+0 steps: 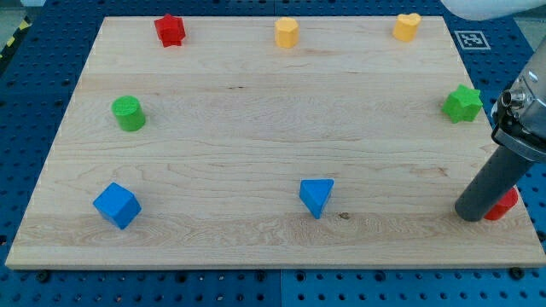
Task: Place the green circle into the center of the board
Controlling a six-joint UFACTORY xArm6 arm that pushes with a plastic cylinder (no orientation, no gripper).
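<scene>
1. Green circle (129, 112) sits way out at the view's left side of the wooden board (256, 128), roughly mid-height, standing alone and well short of the board's centre.
2. Over on the far side, my tip (472, 213) is down at the view's lower right corner, well apart from that green circle.
3. No claw on this arm at all, just the dark rod (497, 175), so there is nothing wide, narrow or holding.
4. A red block (504, 205) peeks out just behind the rod at the view's right, touching or nearly so; its shape is mostly hidden.
5. Green star (461, 103) sits above the rod, near the right edge.
6. Along the view's top: red star (170, 30), then a yellow block (287, 32), then a yellow heart (407, 26).
7. Down low: blue cube (116, 205) at lower left, below the green circle, and a blue triangle (316, 196) near bottom centre.
</scene>
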